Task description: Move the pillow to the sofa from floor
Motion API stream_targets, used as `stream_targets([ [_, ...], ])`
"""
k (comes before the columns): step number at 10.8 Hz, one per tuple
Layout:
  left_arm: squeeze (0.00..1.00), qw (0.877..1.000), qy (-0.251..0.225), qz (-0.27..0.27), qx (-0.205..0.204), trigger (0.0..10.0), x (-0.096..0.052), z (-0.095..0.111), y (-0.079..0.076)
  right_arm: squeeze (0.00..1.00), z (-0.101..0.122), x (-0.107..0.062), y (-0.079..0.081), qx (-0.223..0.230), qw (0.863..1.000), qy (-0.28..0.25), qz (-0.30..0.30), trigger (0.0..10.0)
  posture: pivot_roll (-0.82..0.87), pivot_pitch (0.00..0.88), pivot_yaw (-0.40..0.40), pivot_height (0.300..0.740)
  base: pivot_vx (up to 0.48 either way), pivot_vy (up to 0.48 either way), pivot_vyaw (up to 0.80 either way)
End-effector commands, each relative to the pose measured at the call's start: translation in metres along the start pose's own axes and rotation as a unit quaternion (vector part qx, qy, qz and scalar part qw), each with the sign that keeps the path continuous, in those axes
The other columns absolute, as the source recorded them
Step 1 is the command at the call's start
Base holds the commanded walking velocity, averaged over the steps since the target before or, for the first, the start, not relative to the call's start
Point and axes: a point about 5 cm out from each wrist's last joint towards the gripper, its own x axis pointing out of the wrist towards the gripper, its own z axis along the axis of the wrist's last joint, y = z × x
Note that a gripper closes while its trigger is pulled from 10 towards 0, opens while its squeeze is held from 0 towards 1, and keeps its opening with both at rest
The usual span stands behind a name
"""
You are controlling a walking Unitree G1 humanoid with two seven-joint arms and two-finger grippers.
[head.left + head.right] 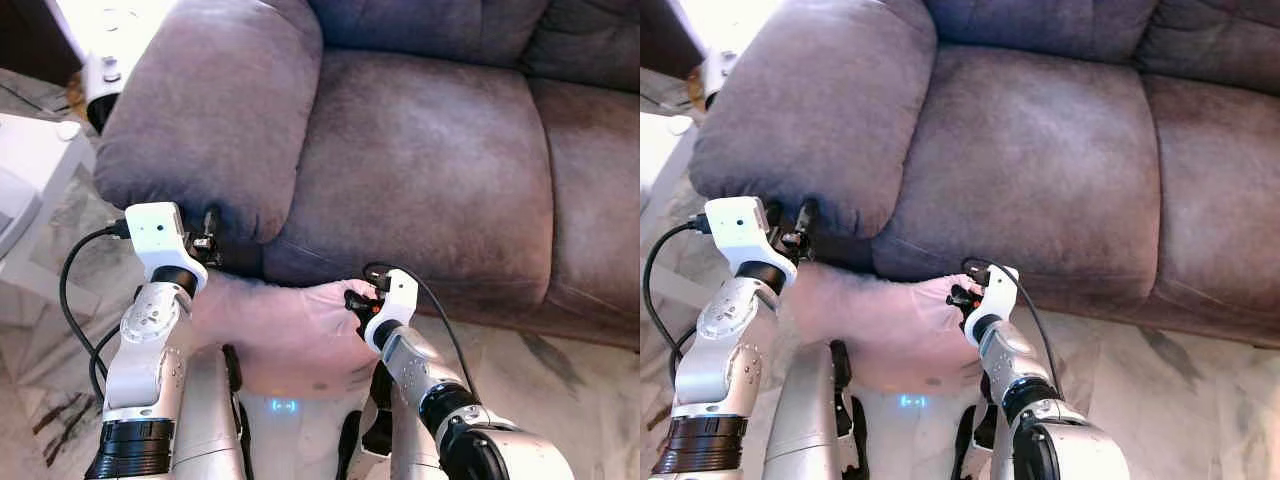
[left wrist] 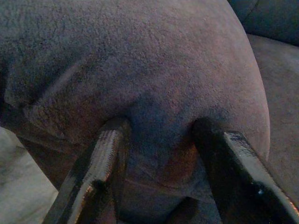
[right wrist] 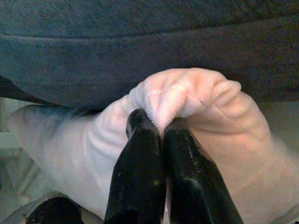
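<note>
A pale pink fluffy pillow (image 1: pixel 290 330) hangs low in front of the grey sofa (image 1: pixel 420 150), just below the seat's front edge. My right gripper (image 1: pixel 357 300) is shut on the pillow's right corner; the right wrist view shows pink fabric (image 3: pixel 201 102) pinched between the fingertips (image 3: pixel 140 126). My left gripper (image 1: pixel 210 235) is at the pillow's left end, in front of the sofa's padded armrest (image 1: pixel 200 110). Its fingers (image 2: pixel 100 158) stand open, tips pressed against the armrest (image 2: pixel 154 70), with no pillow between them.
A white side table (image 1: pixel 25 190) stands at the left, close to the armrest. A white device (image 1: pixel 100 75) sits beyond the armrest at the top left. Marble floor (image 1: pixel 560 390) lies to the right, in front of the sofa.
</note>
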Motion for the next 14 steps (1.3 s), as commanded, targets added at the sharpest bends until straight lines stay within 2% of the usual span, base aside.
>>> stream_targets([
  [1,0.00,1.000,-0.004,0.002,0.000,10.0,-0.0010,0.0008,0.0005,0.00,0.0065,-0.0008,-0.0018,-0.008,1.000,-0.021,0.004,10.0,0.22,0.261,-0.120,0.609,0.000,0.000,0.00],
  [4,0.00,1.000,-0.007,0.001,-0.001,10.0,-0.0002,0.0026,0.0001,0.00,0.0068,-0.0002,0.0017,-0.010,1.000,-0.024,0.016,10.0,0.22,0.260,-0.119,0.614,0.000,0.000,0.00],
  [9,0.00,1.000,-0.007,0.001,-0.001,10.0,-0.0001,0.0030,0.0008,0.00,0.0076,0.0002,0.0034,-0.017,0.999,-0.027,0.019,10.0,0.22,0.261,-0.120,0.709,0.000,0.000,0.00],
  [14,0.00,1.000,-0.006,-0.002,-0.003,10.0,0.0006,0.0024,-0.0005,0.00,0.0095,0.0005,0.0049,-0.016,0.999,-0.033,0.025,10.0,0.21,0.261,-0.120,0.709,0.000,0.000,0.00],
])
